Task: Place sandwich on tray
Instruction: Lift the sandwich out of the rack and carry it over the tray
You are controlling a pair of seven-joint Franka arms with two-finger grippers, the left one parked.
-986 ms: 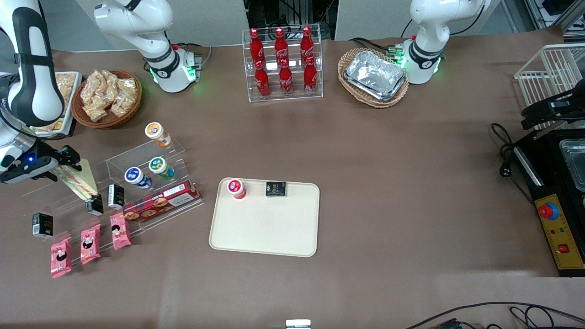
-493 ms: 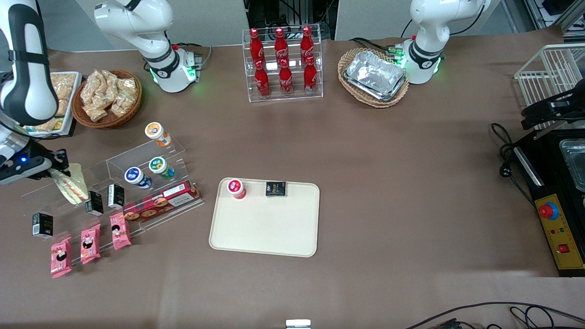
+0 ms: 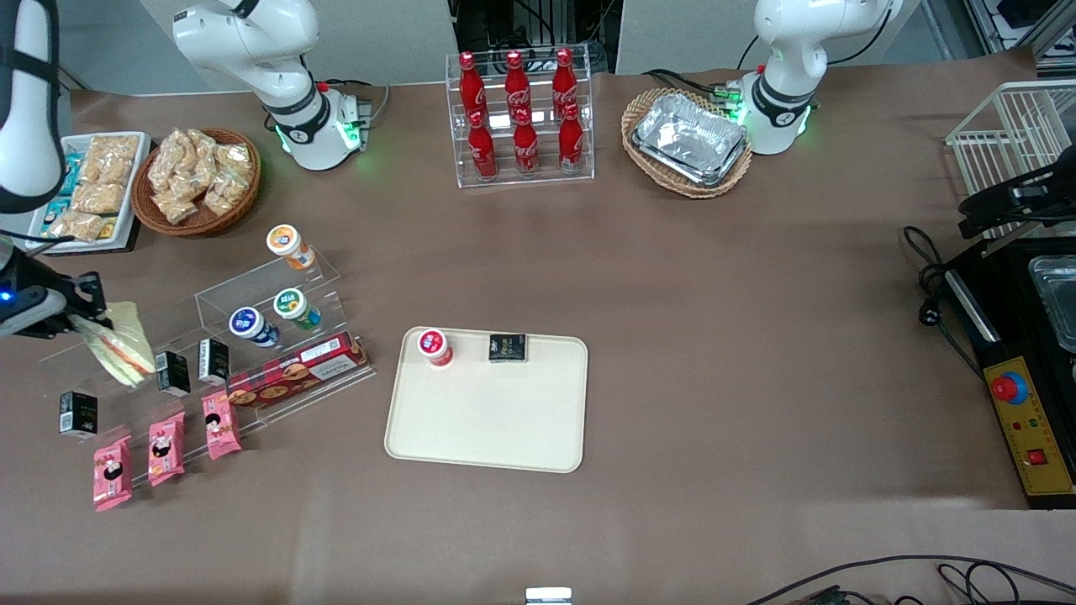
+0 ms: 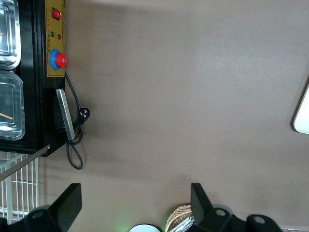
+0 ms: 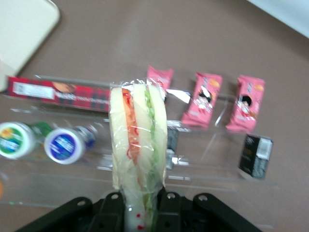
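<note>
My right gripper is shut on the sandwich, a wrapped wedge of pale bread with red and green filling. It holds it in the air over the clear acrylic display steps at the working arm's end of the table. The cream-beige tray lies flat mid-table, toward the parked arm's end from the sandwich. One corner of the tray shows in the right wrist view. A red-lidded cup and a small black packet sit on the tray's edge farthest from the front camera.
Under the sandwich are the steps with lidded cups, black packets, a red biscuit box and pink snack packets. A basket of bagged snacks, a cola bottle rack and foil trays stand farther from the camera.
The gripper has lifted the sandwich off the display steps and drawn it up and outward, away from the tray. The arm has risen with it.
</note>
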